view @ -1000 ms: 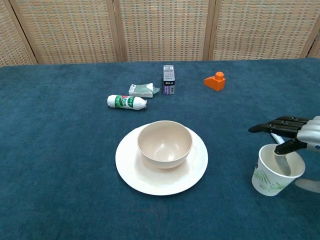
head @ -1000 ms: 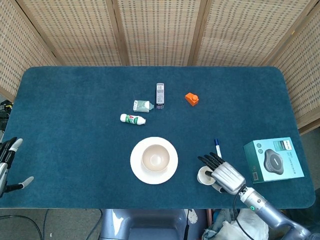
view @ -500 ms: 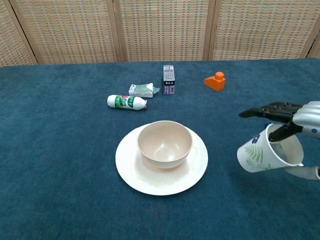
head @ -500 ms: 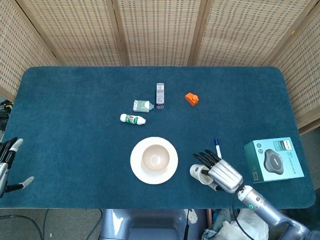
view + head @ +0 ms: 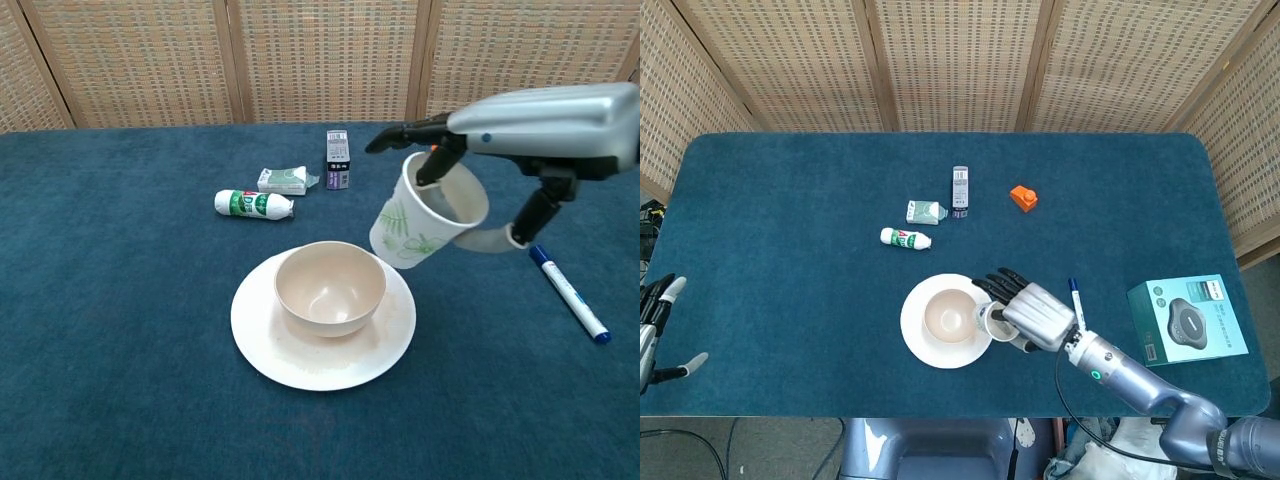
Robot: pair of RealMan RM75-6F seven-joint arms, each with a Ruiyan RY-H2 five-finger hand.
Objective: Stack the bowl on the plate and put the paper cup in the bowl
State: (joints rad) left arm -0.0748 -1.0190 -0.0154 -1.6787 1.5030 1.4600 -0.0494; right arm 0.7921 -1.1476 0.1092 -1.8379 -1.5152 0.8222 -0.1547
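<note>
surface: blue-carpeted tabletop, wicker screens behind.
boxed device: teal retail box, right side of surface, well apart from the plate; head view only.
plate: white, front-centre of surface, flat.
bowl: cream, sits upright on the plate, so that stack is done. Inside is bare.
right hand: in the air just right of the bowl, pinching the paper cup at its rim with a finger inside the mouth and the other fingers spread out over the top.
paper cup: white with green leaf print, off the surface, tilted with mouth toward the upper right. Base hangs over the plate's right edge, beside the bowl rim, not in the bowl. In head view it overlaps the plate's right rim.
left hand: far left edge of surface in head view, holds nothing, fingers apart.
marker pen: blue cap, lies on surface right of the plate.
small items at back: white-green bottle lying on its side; crumpled packet just behind it; dark small box right of the packet; orange block further right, partly hidden by the hand in chest view.
</note>
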